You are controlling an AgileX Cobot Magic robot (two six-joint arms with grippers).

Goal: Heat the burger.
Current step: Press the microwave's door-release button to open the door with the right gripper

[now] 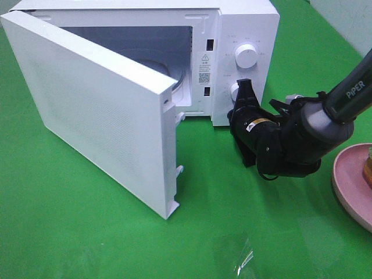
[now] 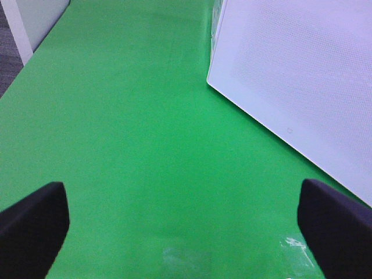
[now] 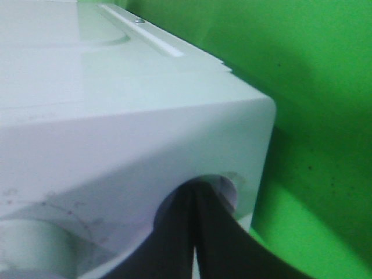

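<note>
The white microwave [image 1: 244,23] stands at the back with its door [image 1: 87,110] swung wide open toward the front left. My right gripper [image 1: 243,87] is shut, its tips against the lower knob [image 3: 228,187] on the control panel, with nothing held. The burger [image 1: 369,165] shows only as a golden-brown sliver at the right edge, on a pink plate [image 1: 349,186]. My left gripper [image 2: 186,232] is open over bare green cloth, one finger [image 2: 32,226] at each side; it is outside the exterior view.
The upper knob [image 1: 246,57] sits above the right gripper. The open door [image 2: 302,75] juts out over the green mat [image 1: 87,232] in front of the oven. A white panel [image 2: 35,23] borders the mat's far left.
</note>
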